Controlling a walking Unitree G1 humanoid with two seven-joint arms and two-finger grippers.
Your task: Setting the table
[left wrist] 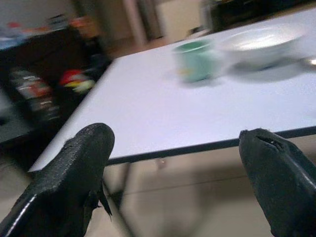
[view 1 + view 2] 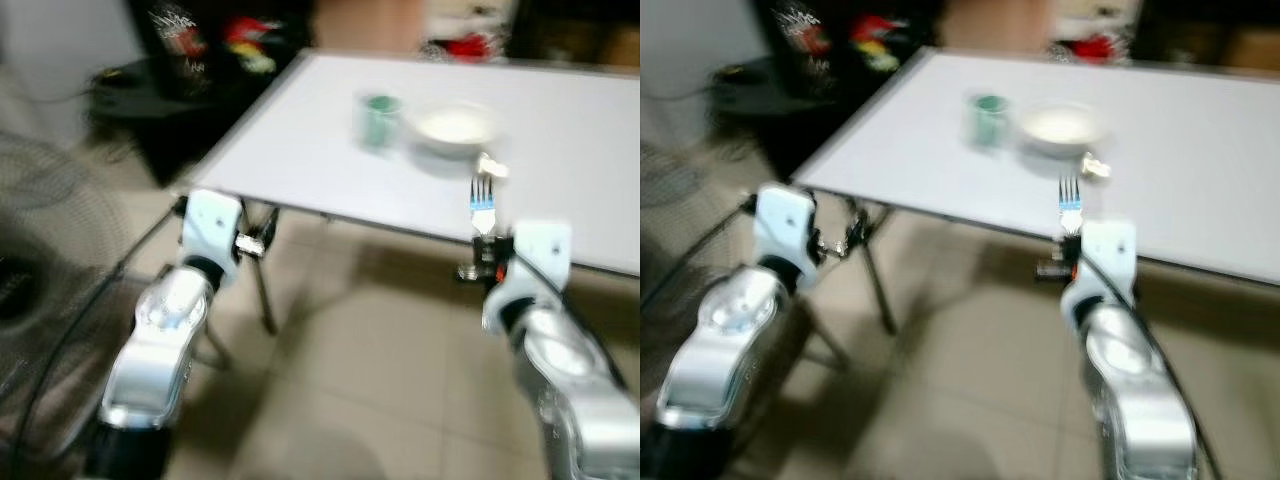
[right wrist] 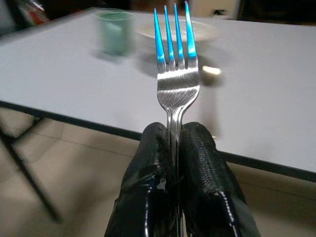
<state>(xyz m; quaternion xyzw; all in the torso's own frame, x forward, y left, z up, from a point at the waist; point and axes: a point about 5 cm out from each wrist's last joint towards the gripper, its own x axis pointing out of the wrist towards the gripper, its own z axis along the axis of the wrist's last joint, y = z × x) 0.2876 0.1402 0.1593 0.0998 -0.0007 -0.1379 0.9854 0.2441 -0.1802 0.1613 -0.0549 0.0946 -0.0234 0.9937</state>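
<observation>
My right gripper is shut on the handle of a silver fork, whose tines point toward the white table. In the head views the fork stands just over the table's near edge. On the table sit a green cup and a white bowl, with a small shiny object beside the bowl. My left gripper is open, its fingertips held before the table's near left edge, nothing between them. The cup and bowl lie beyond it.
The table stands on thin folding legs over a beige tiled floor. A fan is at my left. Dark furniture with red and colourful items lines the far left. The views are blurred.
</observation>
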